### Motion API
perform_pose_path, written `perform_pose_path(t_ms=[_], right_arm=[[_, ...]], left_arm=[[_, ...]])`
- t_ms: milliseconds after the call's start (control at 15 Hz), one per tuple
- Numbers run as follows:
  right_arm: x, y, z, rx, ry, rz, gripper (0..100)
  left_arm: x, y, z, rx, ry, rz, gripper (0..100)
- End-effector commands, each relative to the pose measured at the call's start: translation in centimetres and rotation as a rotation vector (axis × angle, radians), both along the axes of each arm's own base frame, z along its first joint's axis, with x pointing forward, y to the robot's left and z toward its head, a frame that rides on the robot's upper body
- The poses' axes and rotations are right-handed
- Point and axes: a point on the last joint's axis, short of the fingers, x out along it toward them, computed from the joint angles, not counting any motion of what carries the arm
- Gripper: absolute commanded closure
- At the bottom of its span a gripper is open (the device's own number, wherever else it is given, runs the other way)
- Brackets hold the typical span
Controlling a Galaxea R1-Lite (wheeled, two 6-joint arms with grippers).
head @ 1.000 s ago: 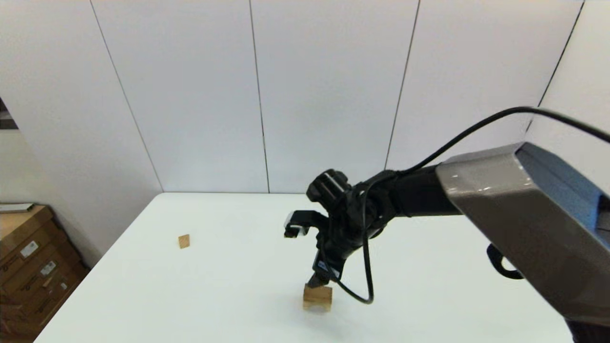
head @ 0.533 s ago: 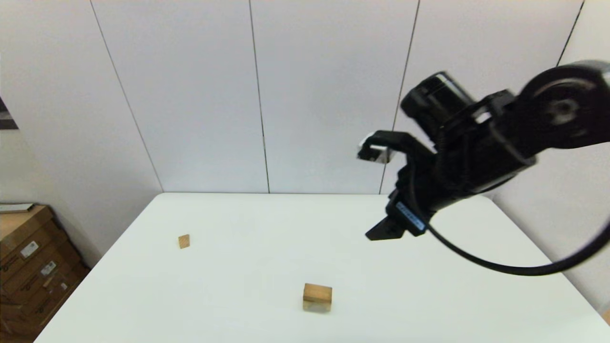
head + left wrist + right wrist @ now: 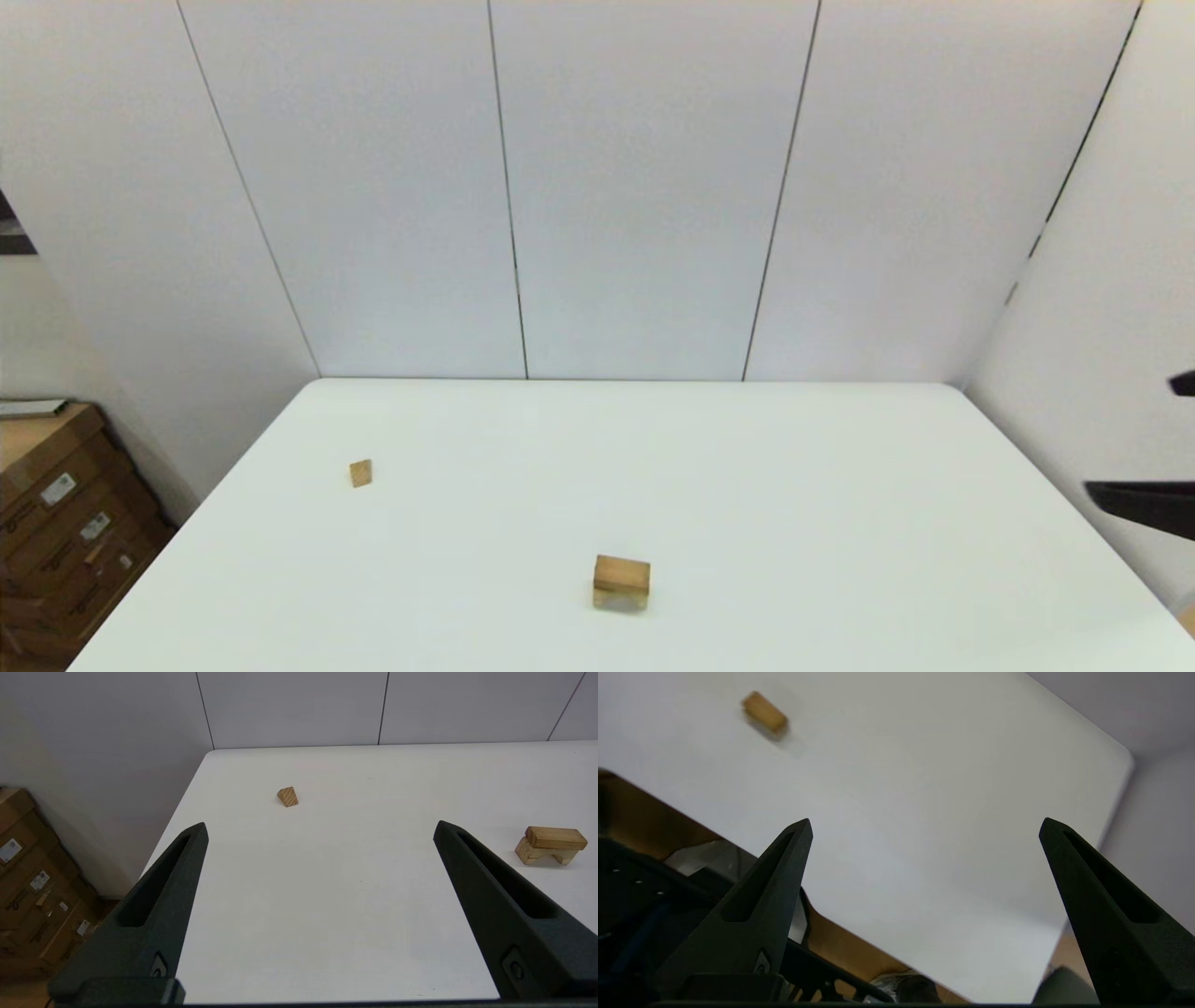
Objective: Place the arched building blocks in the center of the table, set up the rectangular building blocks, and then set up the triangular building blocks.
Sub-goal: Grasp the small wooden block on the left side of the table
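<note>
Flat tan wooden rectangular bar (image 3: 556,837) is lying across the chunky tan arched block (image 3: 542,853), both sitting mid-table on the white tabletop (image 3: 840,523). Small tan triangular wedge (image 3: 360,473) is resting well apart, toward the left edge. Right gripper (image 3: 924,826) is hanging off the table's right side, fingers spread, gripping nothing. Left gripper (image 3: 320,828) is hovering, fingers spread wide.

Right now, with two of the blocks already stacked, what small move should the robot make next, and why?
Probably send the left tool, open and empty, toward the triangular block, lying alone on the table. The rectangular block already rests on the arched block, so only the triangle remains. The right tool is open, off to the right.
</note>
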Motion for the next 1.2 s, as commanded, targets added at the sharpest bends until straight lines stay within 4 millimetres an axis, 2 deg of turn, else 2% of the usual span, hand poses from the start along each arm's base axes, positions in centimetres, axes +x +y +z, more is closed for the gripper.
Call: perform_pose_path(t_ms=[67,200,467,533,667,800,867,1067,1200], right_arm=[[-10.4,-4.7,-5.8,0.046,-0.143,-0.322,0],[-13.3,-5.0,-8.1,0.067,-0.206,-0.345,0],[-16.5,-4.3,-12.2,0.075,-0.297,-0.487,0],[-17.1,-4.3,-13.2,0.082,-0.317,-0.486,0],[-18.0,-4.3,-14.0,0.181,-0.358,-0.487,0],[-18.4,-4.1,-16.5,0.250,-0.408,-0.421,0],[-17.7,-4.2,-17.8,0.250,-0.423,-0.425,0],[-15.2,-4.2,-18.5,0.332,-0.510,-0.431,0],[-13.4,-4.2,-20.4,0.321,-0.534,-0.415,0]], left_arm=[[0.0,0.0,0.0,-0.001,0.001,0.000,0],[0.0,0.0,0.0,-0.001,0.001,0.000,0],[0.0,0.0,0.0,-0.001,0.001,0.000,0],[0.0,0.0,0.0,-0.001,0.001,0.000,0],[0.0,0.0,0.0,-0.001,0.001,0.000,0],[0.0,0.0,0.0,-0.001,0.001,0.000,0],[0.0,0.0,0.0,-0.002,0.001,0.000,0],[0.0,0.0,0.0,-0.001,0.001,0.000,0],[0.0,0.0,0.0,-0.002,0.001,0.000,0]])
